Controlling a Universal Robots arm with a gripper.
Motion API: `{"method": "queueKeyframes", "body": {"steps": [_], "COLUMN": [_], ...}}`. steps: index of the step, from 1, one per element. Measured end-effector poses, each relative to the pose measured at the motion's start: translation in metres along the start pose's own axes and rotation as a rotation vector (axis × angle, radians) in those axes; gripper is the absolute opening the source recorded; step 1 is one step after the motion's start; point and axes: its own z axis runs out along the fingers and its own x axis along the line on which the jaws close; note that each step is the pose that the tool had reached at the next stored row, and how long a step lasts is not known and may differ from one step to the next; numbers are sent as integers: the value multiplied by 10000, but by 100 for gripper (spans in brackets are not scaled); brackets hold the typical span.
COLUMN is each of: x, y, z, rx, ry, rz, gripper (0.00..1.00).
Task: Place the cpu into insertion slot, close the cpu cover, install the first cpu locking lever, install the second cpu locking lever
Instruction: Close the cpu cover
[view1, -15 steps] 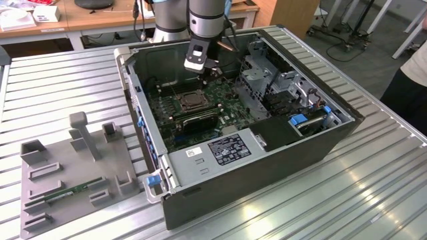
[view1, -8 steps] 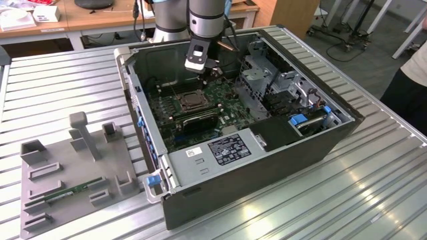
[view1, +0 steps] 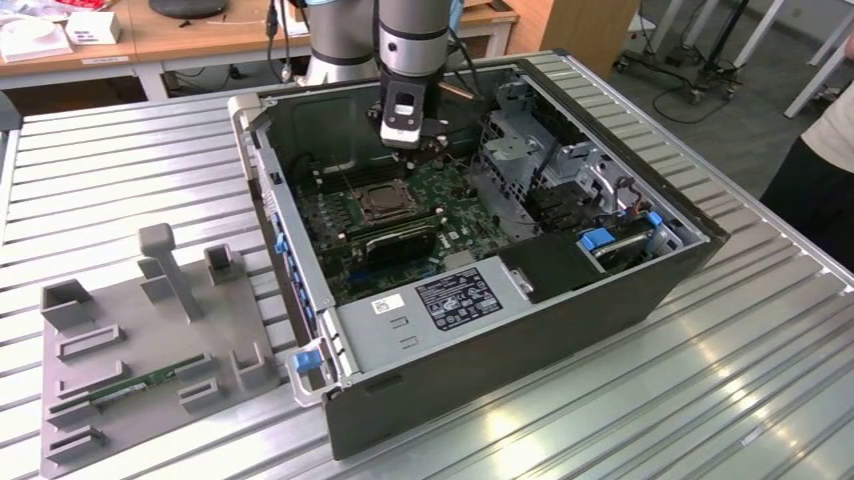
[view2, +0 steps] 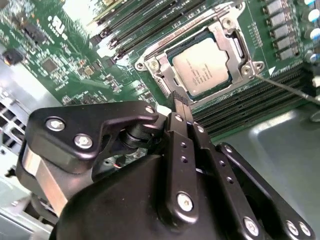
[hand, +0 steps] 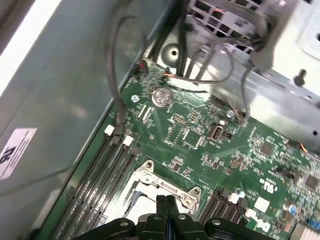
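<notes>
In the second wrist view the cpu (view2: 202, 67) lies flat in the insertion slot (view2: 239, 44), silvery top up. The cpu cover (view2: 161, 64) lies down around it, its window framing the chip. A thin metal locking lever (view2: 287, 86) runs out from one corner of the slot across the black memory slots. My gripper (view2: 180, 98) is shut with nothing between its fingers, its tip just off the cover's edge. In the exterior view the gripper (view1: 416, 148) hangs inside the open computer case, a little behind the insertion slot (view1: 380, 203). The first wrist view has the fingertips (hand: 167, 201) over the slot's rim (hand: 150, 175).
The case walls (view1: 274, 180) close in on the board. A drive cage (view1: 534, 160) and cables stand at the exterior view's right of the slot, a power supply (view1: 447, 295) at the front. A grey fixture tray (view1: 147, 340) holds a green memory stick (view1: 140, 385). A person (view1: 821, 170) stands at the right edge.
</notes>
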Motion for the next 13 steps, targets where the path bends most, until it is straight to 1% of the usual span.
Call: {"method": "queueKeyframes", "body": {"steps": [13], "x": [0], "y": [-1], "z": [19], "rx": [9], "ry": [153], "rz": [-2366], "gripper": [11]}}
